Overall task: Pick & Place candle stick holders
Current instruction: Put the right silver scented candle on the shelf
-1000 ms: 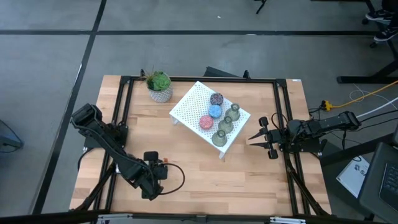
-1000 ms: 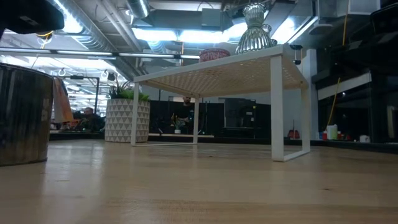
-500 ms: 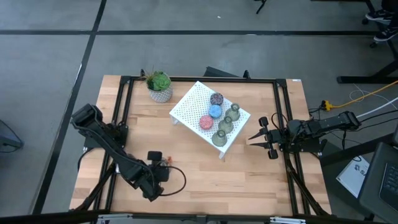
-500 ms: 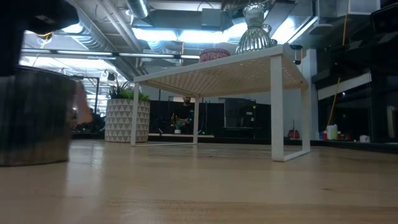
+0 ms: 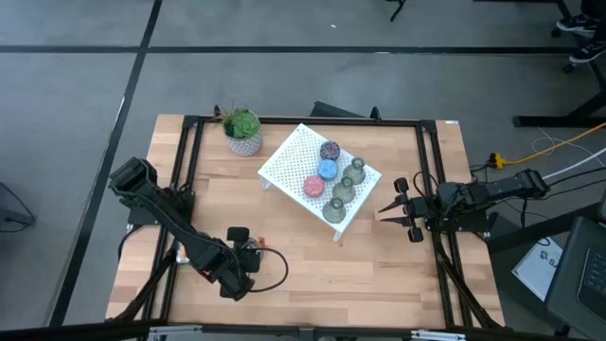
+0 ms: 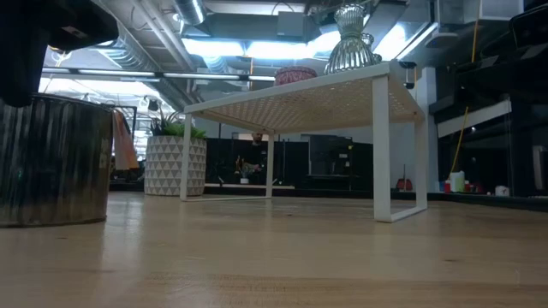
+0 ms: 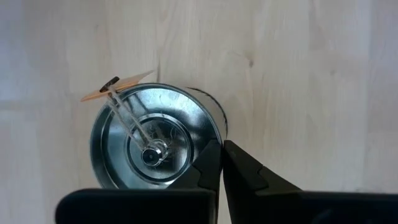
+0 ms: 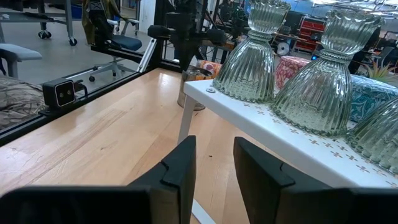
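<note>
The left end effector (image 7: 221,163) had clenched on the rim of a silver holder (image 7: 154,138) and carried it a little rightward along the bench (image 5: 379,275) toward the stand (image 5: 294,156), while the right end effector (image 5: 398,210), slightly parted and empty, waited beside it.

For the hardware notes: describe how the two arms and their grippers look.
Both arms are dark, jointed and slim. The left gripper has two black tapered fingers; a black cable loops above the table beside its arm, which carries a small orange mark. The right gripper has flat black fingers with angled tips; black cables trail from that arm.
</note>
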